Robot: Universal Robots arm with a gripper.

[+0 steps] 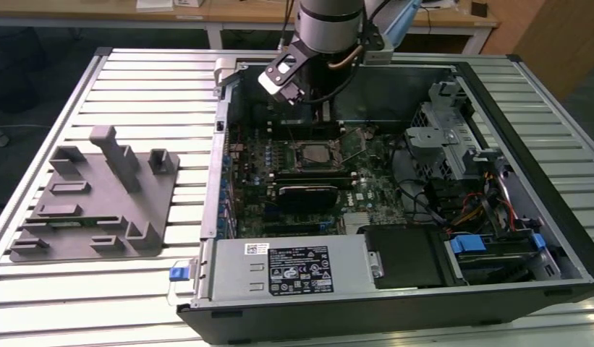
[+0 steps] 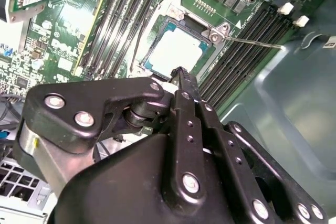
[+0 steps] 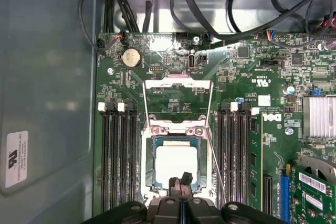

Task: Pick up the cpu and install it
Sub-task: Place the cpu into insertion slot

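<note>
cpu (image 3: 176, 162) lies flat in the open socket (image 3: 147, 156), gripper (image 3: 184, 178) pinched closed on nothing, tips over its edge — seating likely wants a light, straight-down touch, no sideways drag.

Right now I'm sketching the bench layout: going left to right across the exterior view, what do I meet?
Grey moulded fixture → cpu → silver drive bracket → case's right wall.
</note>
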